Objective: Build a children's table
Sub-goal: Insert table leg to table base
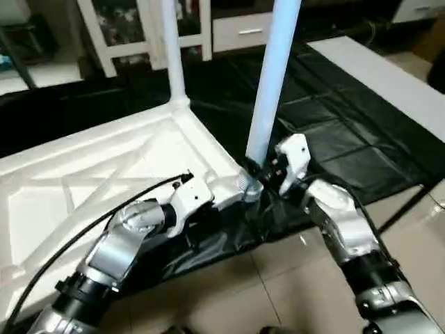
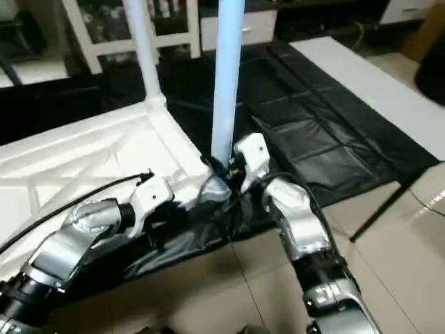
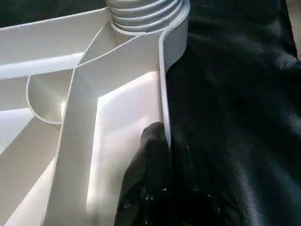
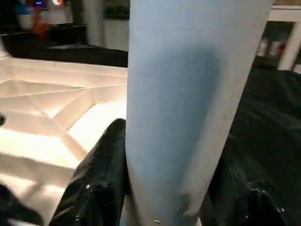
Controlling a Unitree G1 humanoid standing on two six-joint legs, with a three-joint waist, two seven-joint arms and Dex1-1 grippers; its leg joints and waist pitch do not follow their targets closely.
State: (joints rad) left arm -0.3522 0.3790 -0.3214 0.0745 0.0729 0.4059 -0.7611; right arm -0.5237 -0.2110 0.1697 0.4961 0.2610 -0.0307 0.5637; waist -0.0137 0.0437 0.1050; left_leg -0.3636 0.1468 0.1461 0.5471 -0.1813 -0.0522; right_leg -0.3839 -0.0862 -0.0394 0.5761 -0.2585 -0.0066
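The children's table lies upside down: its white tabletop (image 1: 104, 174) shows its X-ribbed underside. One white leg (image 1: 174, 56) stands in the far corner socket. A second leg (image 1: 270, 90) stands upright in the near corner socket (image 1: 250, 189). My right gripper (image 1: 259, 172) is shut on this near leg just above the socket, with a black finger (image 4: 101, 174) on either side of the tube. My left gripper (image 1: 212, 207) is shut on the tabletop's near rim (image 3: 164, 70) beside that corner; one finger (image 3: 150, 155) presses the rim's inner face.
A black cloth (image 1: 334, 125) covers the work surface under and beyond the tabletop. A white cabinet (image 1: 236, 31) stands at the back, and a white board (image 1: 389, 76) lies at the right. Tiled floor (image 1: 278, 278) lies in front. A black cable (image 1: 104, 212) arcs over my left forearm.
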